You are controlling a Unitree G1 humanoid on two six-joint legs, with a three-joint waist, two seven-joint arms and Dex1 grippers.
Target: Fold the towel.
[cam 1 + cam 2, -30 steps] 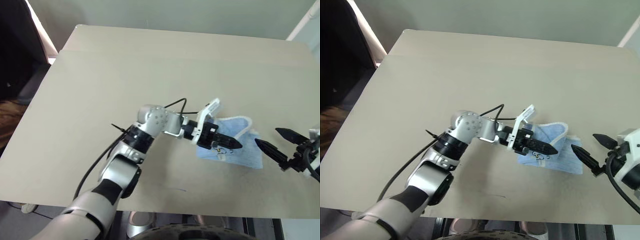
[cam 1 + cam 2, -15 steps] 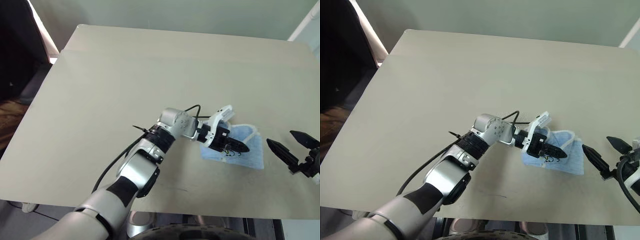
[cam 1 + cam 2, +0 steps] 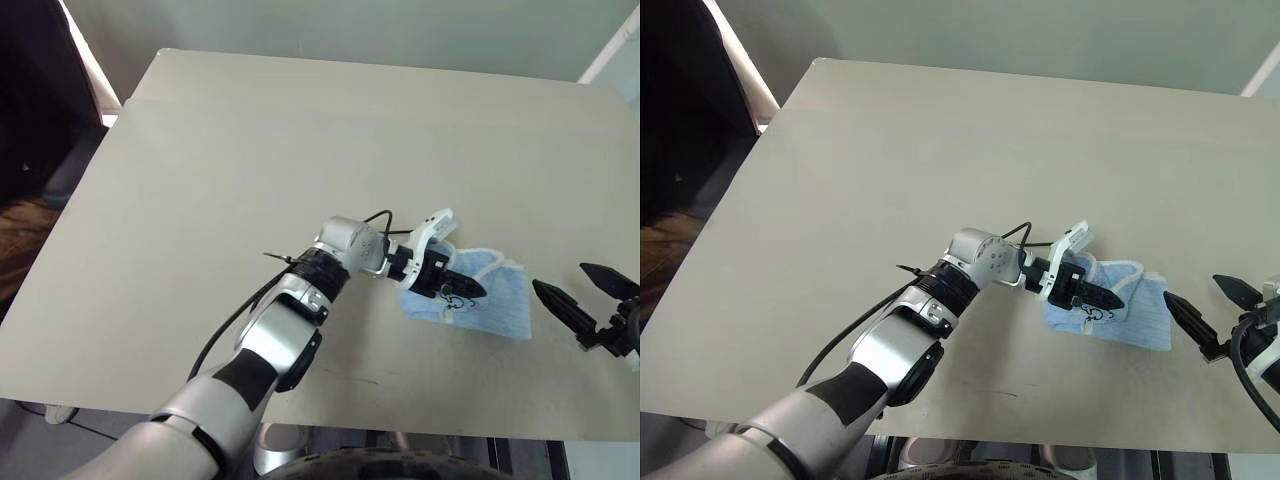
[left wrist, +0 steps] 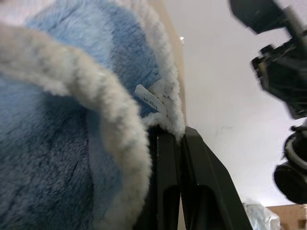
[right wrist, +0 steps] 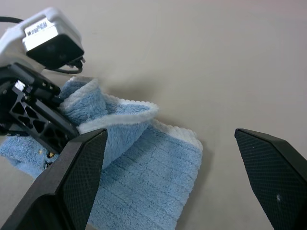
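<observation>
The light blue towel (image 3: 500,305) lies on the right part of the beige table (image 3: 300,150), with one white-edged flap lifted and curled over the rest. My left gripper (image 3: 470,290) is shut on that flap's white edging (image 4: 163,112), low over the cloth, beside the small dark printed mark (image 3: 455,301). My right gripper (image 3: 585,292) hovers just right of the towel, open and holding nothing. In the right wrist view its two black fingers (image 5: 81,167) have the towel's right part partly between them, and the left gripper (image 5: 43,124) is left of the gap.
The table's front edge (image 3: 400,425) runs close below the towel, and the right edge is near the right gripper. A dark chair (image 3: 40,150) stands off the table's left side. The broad far and left tabletop holds no objects.
The left arm has swung in toward the towel, and the held flap has sunk lower over the cloth. The right gripper has stayed open and almost still.
</observation>
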